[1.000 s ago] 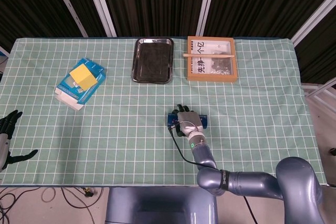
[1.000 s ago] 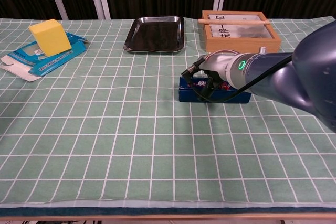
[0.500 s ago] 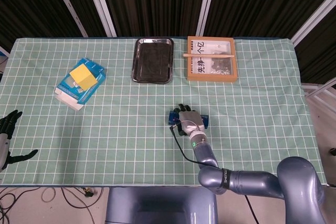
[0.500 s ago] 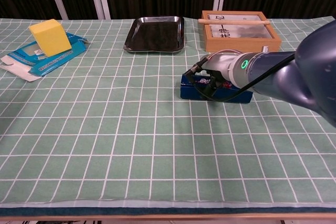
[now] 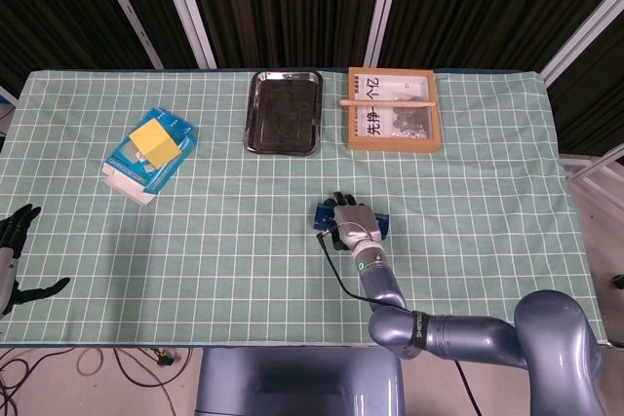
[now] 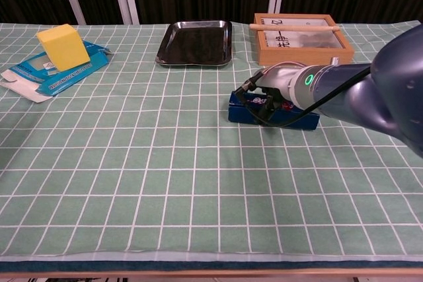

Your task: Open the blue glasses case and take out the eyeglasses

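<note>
At the far left, the left hand [image 5: 14,241] waits at the table edge, fingers spread and holding nothing; probably it is parked there to keep out of the way. On the cloth [image 5: 234,231] lies a blue carton [image 5: 146,158] with a yellow block [image 5: 153,140] on top, then a black tray [image 5: 283,112] and a wooden box [image 5: 392,109] at the back, all well apart from the work. The case [image 6: 241,113] lies flat near the middle, slightly turned, and its lid looks closed. The right hand [image 6: 268,100] rests on top of the case with fingers curled over its far edge, I think to press it down or find the lid seam. Whether the fingers really grip it, I cannot tell. The eyeglasses are not visible, presumably inside.
</note>
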